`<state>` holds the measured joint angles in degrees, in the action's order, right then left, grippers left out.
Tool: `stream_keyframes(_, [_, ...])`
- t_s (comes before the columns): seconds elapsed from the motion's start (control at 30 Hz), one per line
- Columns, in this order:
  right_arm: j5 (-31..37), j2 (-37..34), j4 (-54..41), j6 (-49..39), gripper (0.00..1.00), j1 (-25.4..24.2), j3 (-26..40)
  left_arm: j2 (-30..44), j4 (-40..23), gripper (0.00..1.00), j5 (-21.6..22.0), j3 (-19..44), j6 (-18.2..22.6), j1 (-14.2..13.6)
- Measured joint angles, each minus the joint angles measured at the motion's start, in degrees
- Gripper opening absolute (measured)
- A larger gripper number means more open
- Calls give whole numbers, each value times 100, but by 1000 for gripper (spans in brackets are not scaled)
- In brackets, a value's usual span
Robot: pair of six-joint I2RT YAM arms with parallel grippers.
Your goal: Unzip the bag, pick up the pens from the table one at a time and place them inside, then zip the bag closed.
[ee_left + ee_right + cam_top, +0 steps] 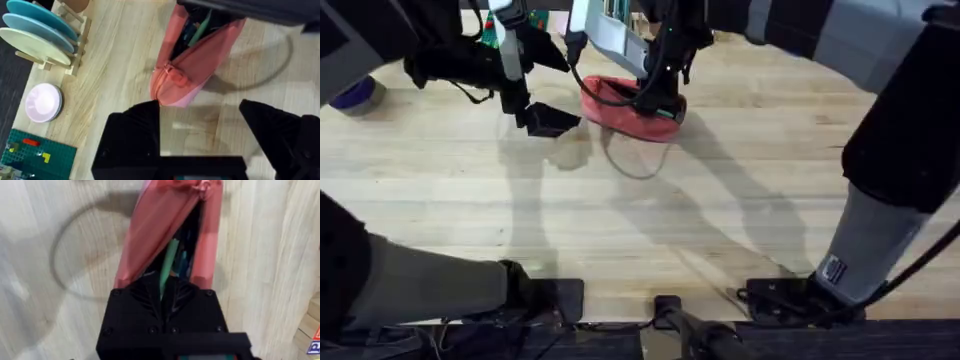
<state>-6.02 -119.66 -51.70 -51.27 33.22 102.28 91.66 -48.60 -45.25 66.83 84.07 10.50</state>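
Note:
The coral-pink bag [620, 112] lies on the table [720, 220] at the back centre, its zipper open. My right gripper [660, 98] is down at the bag's mouth. In the right wrist view its fingers [145, 292] are closed on a green pen [169, 260] that points into the open bag [150, 230]. More pens lie inside beside it. My left gripper [546, 120] hovers open just left of the bag, holding nothing. The left wrist view shows its fingers [135, 130] spread wide in front of the bag's zipper end [172, 80], with a green pen [200, 30] in the opening.
A wooden rack of teal plates [37, 30], a small pink dish [44, 101] and a green studded baseplate [30, 155] sit off to the bag's left. A purple round object [355, 95] lies at the far left. A cable loop's shadow falls near the bag.

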Motion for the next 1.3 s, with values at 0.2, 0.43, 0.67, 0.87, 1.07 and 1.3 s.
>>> stream_keyframes(0.2, [-2, 0, 54, 65, 75, 6, 0, 0, 0, 993, 0, 0, 0, 0])
stream_keyframes(0.43, [-4, 0, 37, 119, 505, 15, 0, 0, 0, 994, 0, 0, 0, 0])
stream_keyframes(0.67, [-3, 0, -16, 198, 996, 15, 0, 0, 0, 994, 0, 0, 0, 0])
stream_keyframes(0.87, [-2, 0, -18, 245, 996, 15, 0, 0, 0, 994, 0, 0, 0, 0])
stream_keyframes(1.07, [-2, 0, -20, 309, 997, 15, 0, 0, 0, 993, 0, 0, 0, 0])
stream_keyframes(1.3, [-2, 0, -20, 355, 996, 15, 0, -2, -5, 993, 0, 0, 0, 0])
